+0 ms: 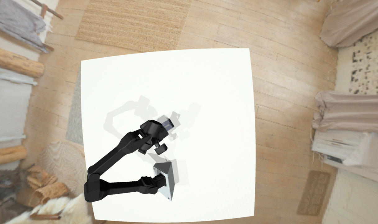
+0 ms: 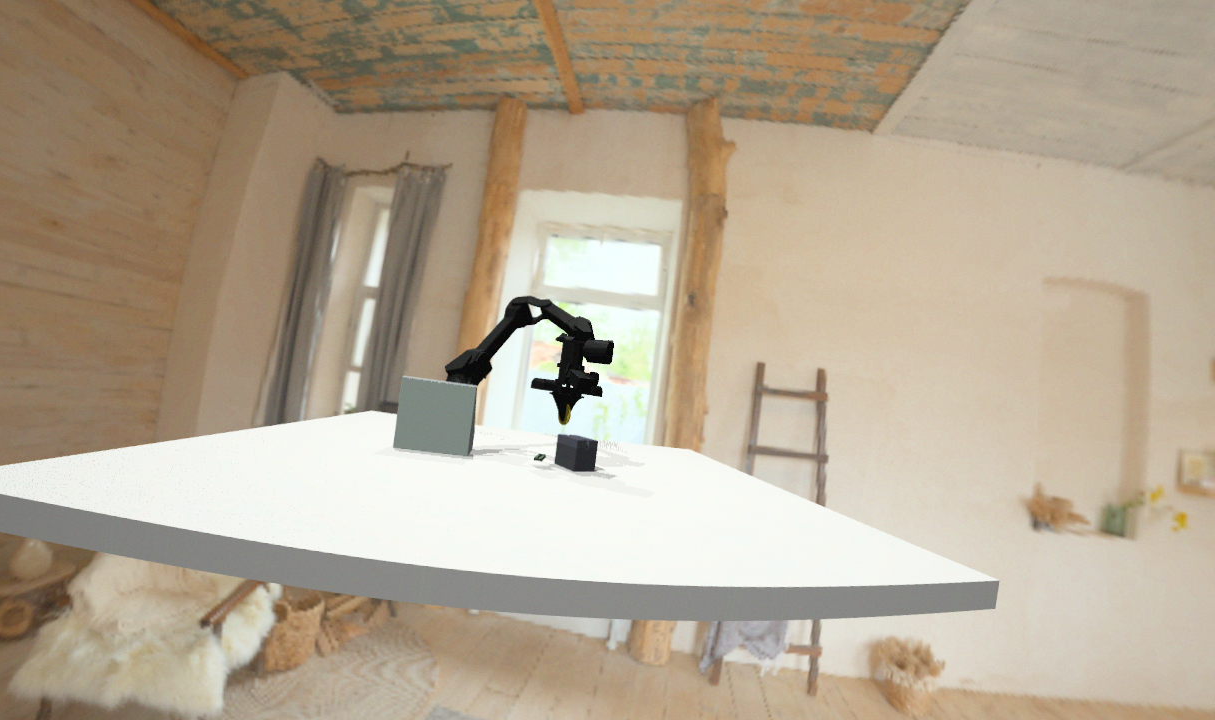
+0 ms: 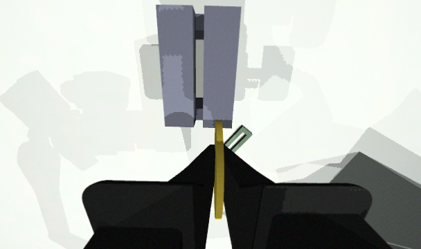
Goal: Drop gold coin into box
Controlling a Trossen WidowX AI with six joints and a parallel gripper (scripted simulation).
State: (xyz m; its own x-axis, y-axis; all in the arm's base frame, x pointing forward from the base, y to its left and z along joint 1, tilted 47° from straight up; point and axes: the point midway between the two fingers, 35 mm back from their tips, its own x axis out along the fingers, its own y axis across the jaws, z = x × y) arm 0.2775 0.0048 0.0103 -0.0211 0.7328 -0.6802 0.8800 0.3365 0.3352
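Observation:
My gripper (image 3: 217,150) (image 2: 564,419) is shut on the gold coin (image 3: 219,176) (image 2: 567,413), which stands on edge between the fingertips, well above the table. In the wrist view the coin's far end overlaps the near end of the box's right lid half. The closed grey box (image 3: 221,66) (image 2: 576,453) (image 1: 167,124) has a narrow slot (image 3: 199,69) running lengthwise, about parallel to the coin and a little left of it. The empty green holder (image 3: 246,130) (image 2: 539,457) lies on the table, diagonal and partly hidden by the right finger. In the top view the arm hides the fingertips, coin and holder.
A grey wedge-shaped block (image 1: 170,181) (image 2: 435,418) (image 3: 387,200) stands on the white table (image 1: 212,167) (image 2: 683,546) beside the arm's base, to the right in the wrist view. The arm's links reach over the table's left part in the top view. Its shadows fall around the box.

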